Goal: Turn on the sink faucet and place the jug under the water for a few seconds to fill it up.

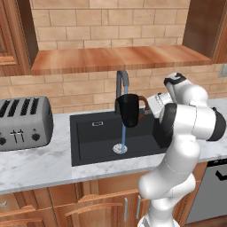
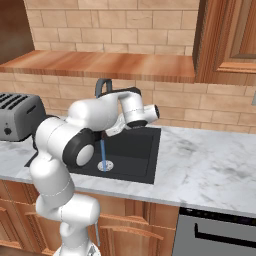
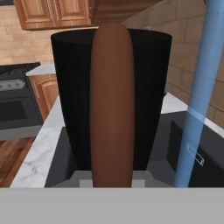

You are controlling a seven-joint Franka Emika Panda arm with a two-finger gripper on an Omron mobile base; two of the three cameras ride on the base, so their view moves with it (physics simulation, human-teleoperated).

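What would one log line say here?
faucet: running | jug: held by handle in gripper, over sink | water: falling to drain

No readable text or labels; the toaster (image 1: 24, 123) front seems to carry only unmarked knobs.

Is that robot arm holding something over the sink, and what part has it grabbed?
Yes, the hand holds the black jug by its brown loop handle, upright above the sink.

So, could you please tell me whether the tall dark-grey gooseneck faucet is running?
On: a thin blue water stream falls from the faucet.
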